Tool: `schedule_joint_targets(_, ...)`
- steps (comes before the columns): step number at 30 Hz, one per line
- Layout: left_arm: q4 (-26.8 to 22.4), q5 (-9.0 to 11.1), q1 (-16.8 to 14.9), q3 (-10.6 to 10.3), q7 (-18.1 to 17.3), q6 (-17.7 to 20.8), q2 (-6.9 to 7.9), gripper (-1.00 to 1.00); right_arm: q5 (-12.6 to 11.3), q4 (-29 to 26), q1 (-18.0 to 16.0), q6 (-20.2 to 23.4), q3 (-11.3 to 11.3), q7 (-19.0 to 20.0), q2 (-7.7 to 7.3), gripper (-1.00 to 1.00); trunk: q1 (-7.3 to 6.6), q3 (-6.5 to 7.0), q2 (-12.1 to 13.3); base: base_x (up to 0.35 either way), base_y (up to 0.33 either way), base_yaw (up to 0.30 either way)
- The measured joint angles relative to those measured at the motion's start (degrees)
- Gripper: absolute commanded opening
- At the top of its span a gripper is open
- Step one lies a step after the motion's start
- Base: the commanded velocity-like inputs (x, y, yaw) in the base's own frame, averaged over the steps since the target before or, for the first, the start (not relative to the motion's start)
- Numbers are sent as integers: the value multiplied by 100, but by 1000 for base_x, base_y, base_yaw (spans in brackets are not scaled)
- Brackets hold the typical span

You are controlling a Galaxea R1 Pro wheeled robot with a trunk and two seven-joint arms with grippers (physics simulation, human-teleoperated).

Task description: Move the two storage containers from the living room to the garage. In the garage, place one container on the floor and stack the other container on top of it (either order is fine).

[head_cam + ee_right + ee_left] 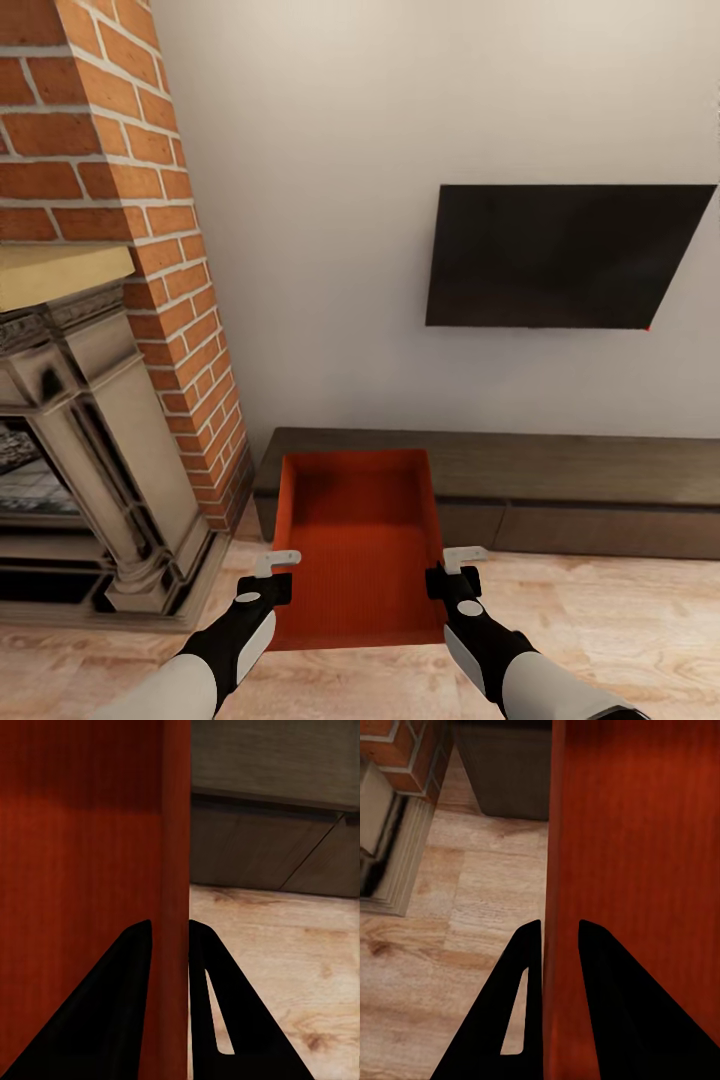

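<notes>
One red-orange storage container (360, 540) with low thin walls hangs level in front of me, above the living room's light wood floor (610, 620). My left gripper (278, 573) is shut on its left side wall, and my right gripper (452, 568) is shut on its right side wall. In the left wrist view the black fingers (521, 967) straddle the container (645, 870) wall at the left gripper (559, 926). The right wrist view shows the same grip by the right gripper (170, 924) on the container (82, 870). The garage is out of view.
A brick fireplace (110, 200) with a stone surround (110, 460) stands close on the left. A low dark console (580, 485) runs along the white wall ahead, under a black wall screen (565, 255). Open wood floor lies to the right.
</notes>
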Motion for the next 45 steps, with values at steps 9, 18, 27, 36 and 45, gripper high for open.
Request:
schedule_joint_targets(9, 1, 4, 0, -3, 2, 0, 0, -100, 4, 2, 0, 0, -5, 1, 1, -100, 0, 83, 0, 0, 0, 0)
schedule_joint_targets(18, 1, 3, 0, -3, 1, 0, 0, -100, 1, 1, 0, 0, -2, 0, 0, -100, 0, 166, 0, 0, 0, 0)
schedule_joint_targets(27, 1, 2, 0, -2, 1, 0, 0, -100, -4, 1, 0, 0, 1, 0, 0, -100, 0, 249, 0, 0, 0, 0)
schedule_joint_targets(36, 0, 0, 0, -1, 0, 0, 0, -100, -6, -1, 1, 0, 4, 0, 0, -100, 0, 333, 0, 0, 0, 0)
schedule_joint_targets(45, 0, 0, 0, -1, 0, 0, 0, -100, -5, -1, 1, 0, 2, 0, -1, -100, 0, 416, 1, 0, 0, 0)
